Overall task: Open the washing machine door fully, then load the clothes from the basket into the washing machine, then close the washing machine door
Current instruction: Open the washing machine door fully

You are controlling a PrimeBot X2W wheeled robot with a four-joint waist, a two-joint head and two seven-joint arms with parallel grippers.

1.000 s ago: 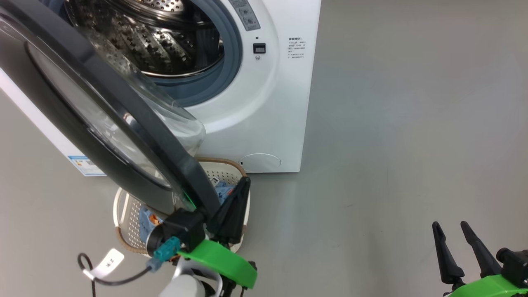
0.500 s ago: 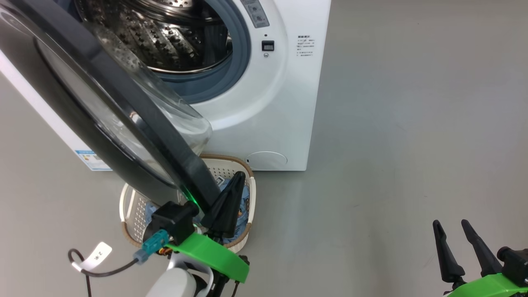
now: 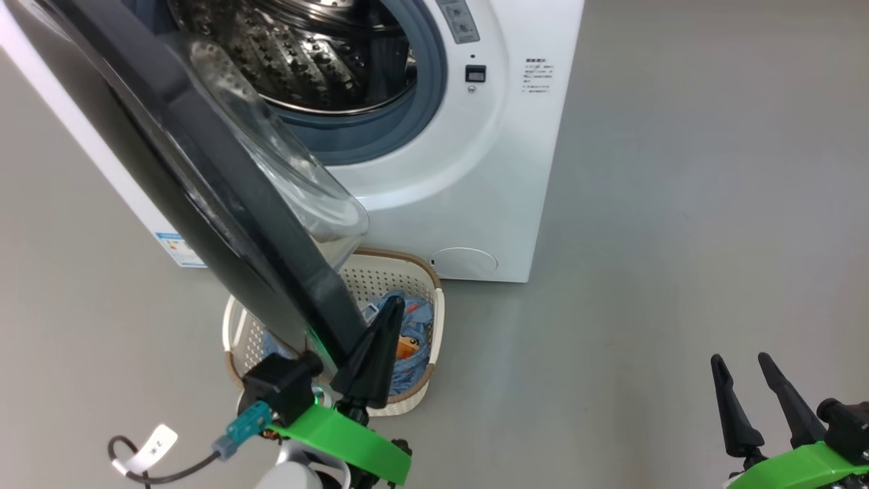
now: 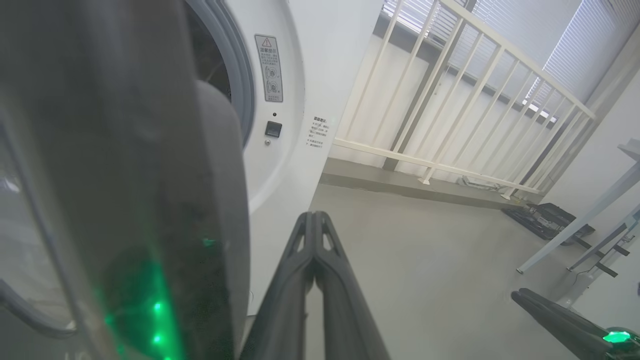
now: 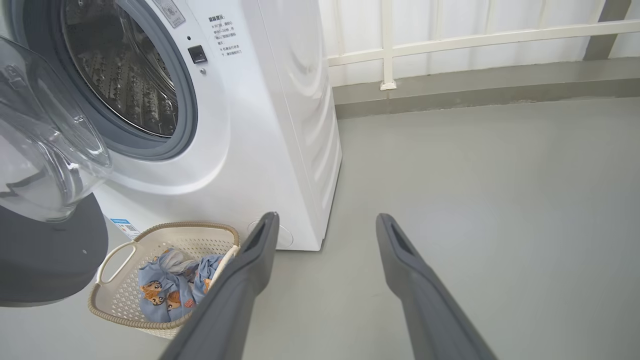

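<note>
Washing machine (image 3: 475, 190): it is seen further right in the head view than 1 second ago. The whole picture has shifted, so a camera move is read. The steel drum is exposed at the upper centre.
Washing machine door (image 3: 224, 204): it runs from the upper left down to the lower centre of the frame. Against the machine's front it is judged to have been swung wider, but not yet fully. Step 1 is therefore taken as still in hand.
Basket (image 3: 380, 272): it stands on the floor just below the door's lower edge, close to the machine's base. More of it is uncovered than before.
Clothes (image 3: 411, 339): 2 light blue bundles are still lying in the basket, so loading is not begun.
Left gripper (image 3: 392, 305): its jaws are pressed together on nothing. It is laid just beside the door rim's inner side, though contact cannot be confirmed.
Right gripper (image 3: 740, 358): it is kept at the lower right with jaws spread and empty, well apart from everything.
Warning sticker (image 4: 270, 67): a red triangle is seen, but the writing is too small to read.
Blue label sticker (image 3: 180, 248): it is unreadable.
Cable tag (image 3: 153, 448): a "2" and a star-like mark can be made out.
Brand: none is found.
</note>
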